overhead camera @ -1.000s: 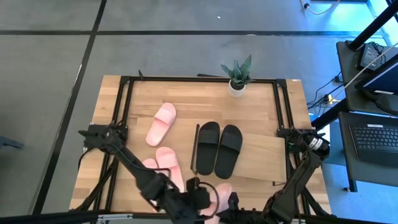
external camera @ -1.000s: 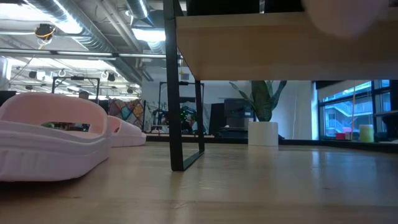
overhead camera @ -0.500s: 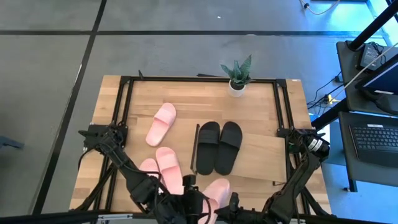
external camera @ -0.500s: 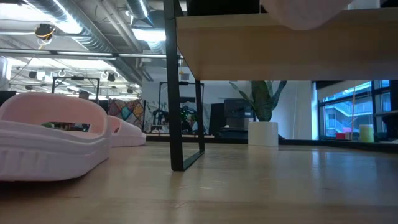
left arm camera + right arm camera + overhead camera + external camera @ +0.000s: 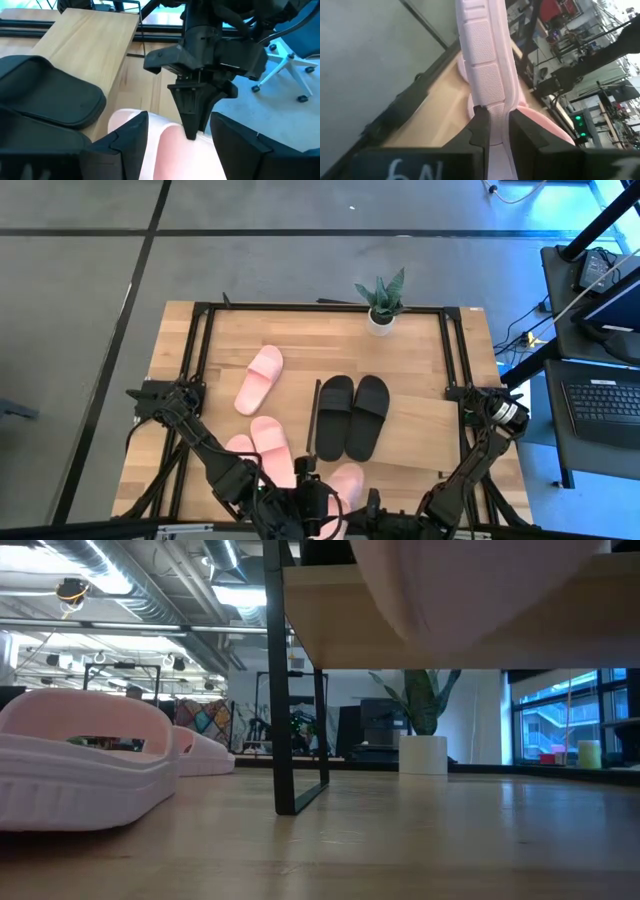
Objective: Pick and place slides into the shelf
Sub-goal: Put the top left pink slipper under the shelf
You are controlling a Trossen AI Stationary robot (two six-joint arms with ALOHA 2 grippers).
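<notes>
At the bench's [image 5: 420, 340] 6 o'clock edge in the high view, both hands meet over one pale pink slide [image 5: 347, 483]. The left hand [image 5: 310, 498] is at the slide's 8 o'clock side and the right hand [image 5: 372, 505] at its 4 o'clock side. The shelf [image 5: 425, 425] lies at centre right, with the black pair [image 5: 351, 417] side by side on its 9 o'clock end. Two more pink slides [image 5: 262, 445] lie at the shelf's 8 o'clock, and a fourth pink slide [image 5: 259, 378] at its 10 o'clock. A potted plant [image 5: 381, 302] stands at the bench's 12 o'clock edge.

In the low view, the raised pink slide [image 5: 470, 590] hangs in front of the shelf board [image 5: 330, 625], clear of the bench [image 5: 400, 840]. A pink slide [image 5: 80, 765] rests on the bench at 9 o'clock, with another [image 5: 205, 755] behind it.

In the left wrist view, the left hand [image 5: 177, 150] is released, its fingers [image 5: 130, 142] half open over the pink slide [image 5: 172, 157]. The right hand [image 5: 192, 131] pinches that slide's rim. A black slide [image 5: 47, 95] sits on the shelf [image 5: 95, 35].

In the right wrist view, the right hand [image 5: 497, 130] is clenched, grasping the edge of the pink slide [image 5: 481, 50].
</notes>
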